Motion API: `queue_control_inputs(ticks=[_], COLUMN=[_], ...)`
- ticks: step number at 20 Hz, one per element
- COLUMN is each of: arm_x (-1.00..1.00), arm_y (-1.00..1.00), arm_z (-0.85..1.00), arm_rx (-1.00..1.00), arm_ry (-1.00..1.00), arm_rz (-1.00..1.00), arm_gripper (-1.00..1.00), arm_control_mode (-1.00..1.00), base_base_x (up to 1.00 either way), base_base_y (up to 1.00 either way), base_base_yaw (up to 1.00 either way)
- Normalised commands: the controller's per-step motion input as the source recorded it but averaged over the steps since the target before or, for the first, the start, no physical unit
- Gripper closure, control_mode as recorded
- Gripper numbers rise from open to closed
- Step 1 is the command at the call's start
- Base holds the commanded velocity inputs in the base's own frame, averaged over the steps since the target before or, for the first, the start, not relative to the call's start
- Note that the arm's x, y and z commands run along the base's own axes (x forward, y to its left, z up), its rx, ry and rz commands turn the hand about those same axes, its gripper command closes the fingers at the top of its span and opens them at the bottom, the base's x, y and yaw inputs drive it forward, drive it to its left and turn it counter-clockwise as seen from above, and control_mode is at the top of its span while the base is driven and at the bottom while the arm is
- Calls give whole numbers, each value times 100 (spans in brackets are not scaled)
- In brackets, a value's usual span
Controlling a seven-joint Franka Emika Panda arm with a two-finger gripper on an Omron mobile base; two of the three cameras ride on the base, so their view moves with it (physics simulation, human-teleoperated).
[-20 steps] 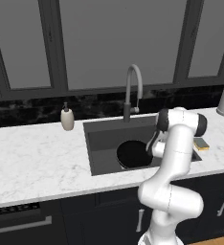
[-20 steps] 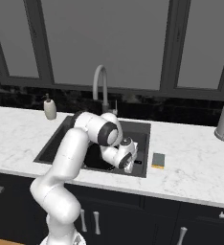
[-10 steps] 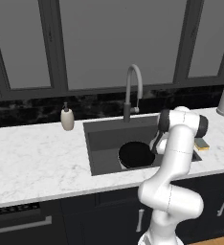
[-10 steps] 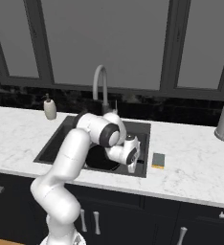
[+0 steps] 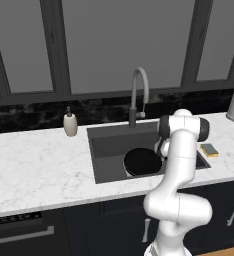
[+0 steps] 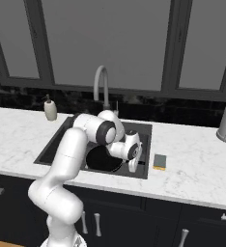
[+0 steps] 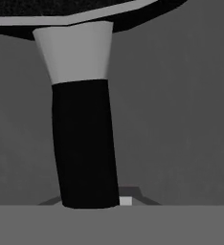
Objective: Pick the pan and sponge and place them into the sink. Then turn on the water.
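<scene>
You have the pan (image 5: 141, 162) low in the sink (image 5: 103, 159), toward its front right part, and the gripper (image 6: 134, 166) is clamped on the handle (image 7: 84, 143); the hand view looks straight along that black handle to the pan's rim, with the basin floor behind; whether the pan already rests on the bottom, I cannot tell from these views. Ease it down until it sits flat, keep it level so it does not tip against the front wall, and only then part the jaws and lift straight up clear of the handle; a sideways pull would probably drag the pan. The arm rises from the base, folds at the elbow above the front counter edge, and the wrist dips into the right side of the basin with the hand pointing down and toward the pan. The sponge (image 6: 159, 161) lies on the counter just right of the sink, near its edge; the faucet (image 5: 138, 94) stands behind the basin, untouched.
</scene>
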Motion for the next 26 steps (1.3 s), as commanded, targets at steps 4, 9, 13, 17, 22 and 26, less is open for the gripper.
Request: queue_control_inputs(ticks=[4, 9, 13, 17, 22, 26], arm_x=[13, 2, -1, -2, 0, 0], arm_y=[7, 24, 3, 0, 0, 0], arm_z=[0, -4, 0, 0, 0, 15], arm_rx=[0, 0, 2, 1, 0, 0], arm_ry=[-2, -3, -4, -6, 0, -2], arm_rz=[0, 0, 0, 0, 0, 0], arm_gripper=[100, 100, -100, -100, -100, -100], arm_control_mode=[-100, -100, -100, -100, -100, -100], base_base_x=[0, 0, 0, 0, 0, 0], base_base_y=[0, 0, 0, 0, 0, 0], base_base_yaw=[0, 0, 0, 0, 0, 0])
